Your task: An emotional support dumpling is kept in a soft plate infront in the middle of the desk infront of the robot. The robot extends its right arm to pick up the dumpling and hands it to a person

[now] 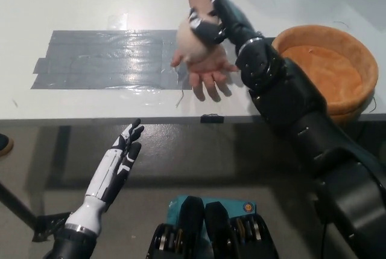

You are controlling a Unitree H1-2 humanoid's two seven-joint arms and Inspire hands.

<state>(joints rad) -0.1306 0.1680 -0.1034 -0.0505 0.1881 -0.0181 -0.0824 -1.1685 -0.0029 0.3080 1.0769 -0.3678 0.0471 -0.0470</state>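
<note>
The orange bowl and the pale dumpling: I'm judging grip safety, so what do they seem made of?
The orange round bowl looks like plush fabric: matte, fuzzy, with a thick padded rim. The pale round dumpling, released by the black right hand onto a person's open palm, looks soft and stuffed, with a matte surface, though blur leaves that uncertain.
</note>
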